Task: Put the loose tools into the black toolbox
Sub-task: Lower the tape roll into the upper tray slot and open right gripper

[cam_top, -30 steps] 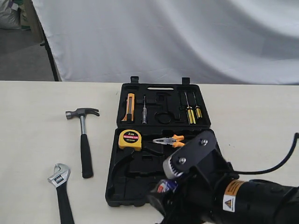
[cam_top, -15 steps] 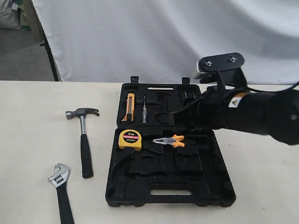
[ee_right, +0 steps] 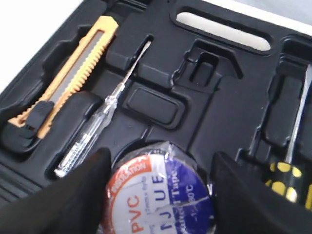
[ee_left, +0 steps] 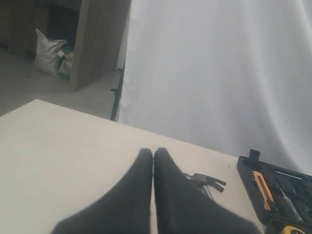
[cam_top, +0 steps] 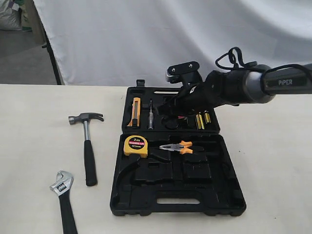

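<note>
The claw hammer (cam_top: 87, 146) lies on the table left of the black toolbox (cam_top: 229, 195), its steel head (ee_left: 207, 181) showing past my left fingers. The adjustable wrench (cam_top: 63, 195) lies nearer the front left edge. The toolbox lies open in two halves. My right gripper (cam_top: 181, 116) is low over the far half, shut on a wrapped PVC tape roll (ee_right: 158, 195) at a round recess, one finger on each side. My left gripper (ee_left: 153, 152) is shut and holds nothing, above the table left of the hammer; the exterior view does not show it.
In the near half sit a yellow tape measure (cam_top: 136, 145) and orange pliers (cam_top: 178, 146). The far half holds an orange utility knife (ee_right: 68, 83), a clear tester screwdriver (ee_right: 92, 139) and yellow-black screwdrivers (cam_top: 200, 119). A white curtain hangs behind the table.
My right arm swung from the toolbox's front corner up and back over the far half, then came down toward the round recess with the tape roll. Hammer and wrench have not moved.
</note>
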